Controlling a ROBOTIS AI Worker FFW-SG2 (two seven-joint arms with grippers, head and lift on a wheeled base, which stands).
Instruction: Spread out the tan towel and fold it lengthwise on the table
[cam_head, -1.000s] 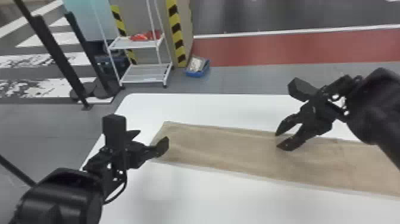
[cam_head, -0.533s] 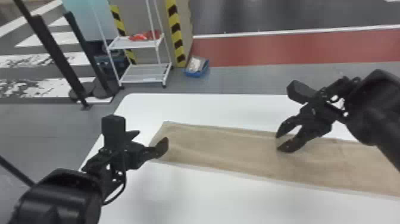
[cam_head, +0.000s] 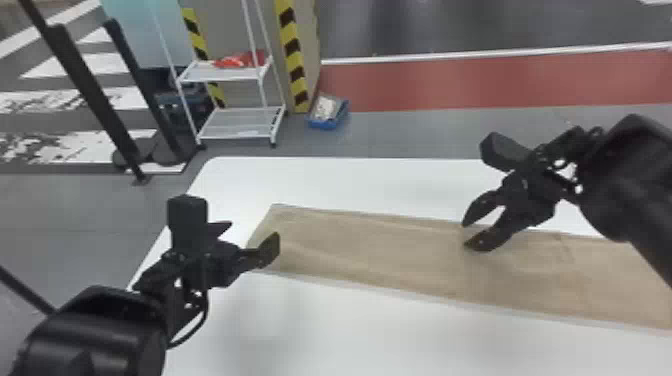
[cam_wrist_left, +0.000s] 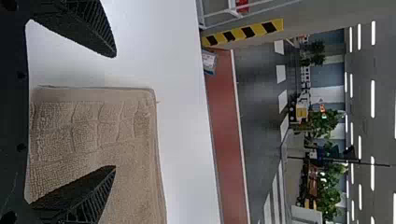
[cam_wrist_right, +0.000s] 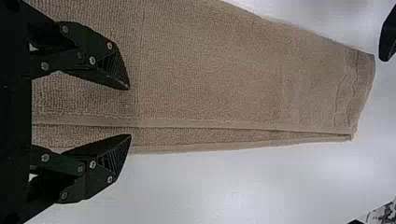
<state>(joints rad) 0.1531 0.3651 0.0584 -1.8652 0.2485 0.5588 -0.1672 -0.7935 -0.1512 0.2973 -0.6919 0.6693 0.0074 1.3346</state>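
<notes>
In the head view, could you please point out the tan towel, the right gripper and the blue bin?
Tan towel (cam_head: 370, 250): head view, on its flat upper face.
Right gripper (cam_head: 465, 236): head view, midway between its fingertips.
Blue bin (cam_head: 324, 124): head view, on its front wall.

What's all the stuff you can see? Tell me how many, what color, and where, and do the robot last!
Long folded cloth towel: one, tan, on the table
Smooth flat table: one, white, under the towel
Metal shelf rack: one, white, on the floor beyond the table
Crumpled thing: at least one, red, on the rack
Small open box: one, blue, on the floor near the rack
Striped bands: at least two, yellow and black, by the rack
Wide floor strip: one, red, beyond the table
Leafy plants: several, green, far off
Left pincer: one, black, by the towel's left end, open
Right pincer: one, black, at the towel's far edge, open
</notes>
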